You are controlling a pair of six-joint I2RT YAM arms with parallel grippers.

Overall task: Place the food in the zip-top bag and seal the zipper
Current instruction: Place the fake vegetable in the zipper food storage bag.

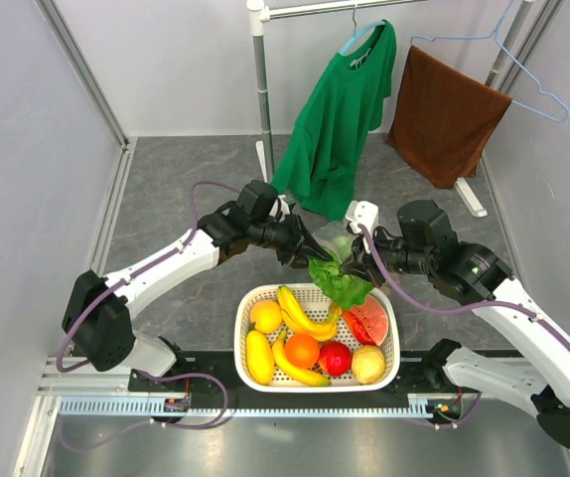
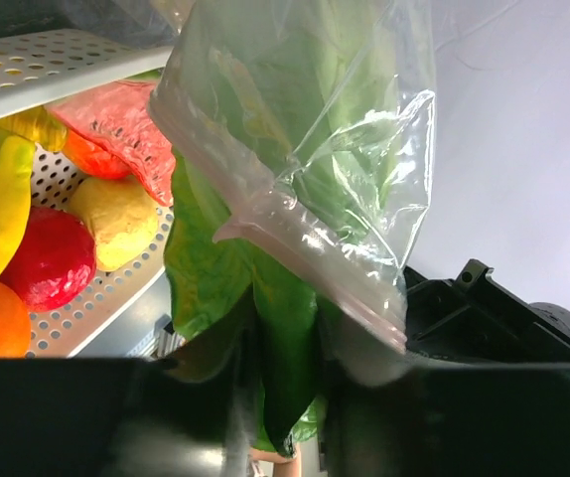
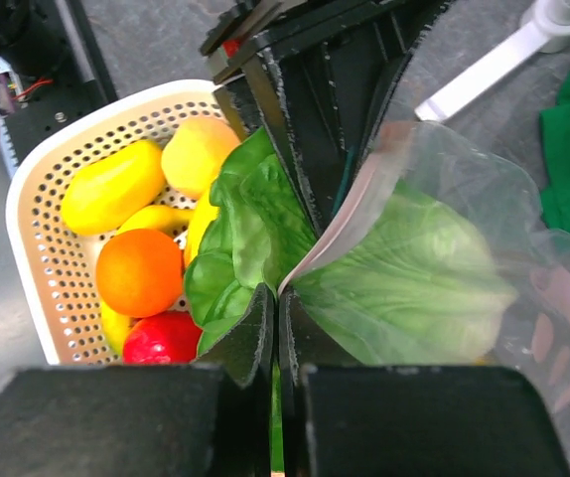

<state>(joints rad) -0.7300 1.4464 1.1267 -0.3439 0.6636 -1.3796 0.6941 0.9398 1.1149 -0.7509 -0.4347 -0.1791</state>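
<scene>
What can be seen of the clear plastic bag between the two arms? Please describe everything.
The bag is thin, clear, floppy film, wrinkled and shiny, with a pinkish zipper strip along its open mouth. It hangs in the air over the far rim of the white basket. The green lettuce sits partly inside, leaves spilling out. The right pincer pinches the mouth edge; the left pincer holds the lettuce just beside it.

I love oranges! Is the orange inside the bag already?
No, the orange sits out in the open in the white basket.
</scene>
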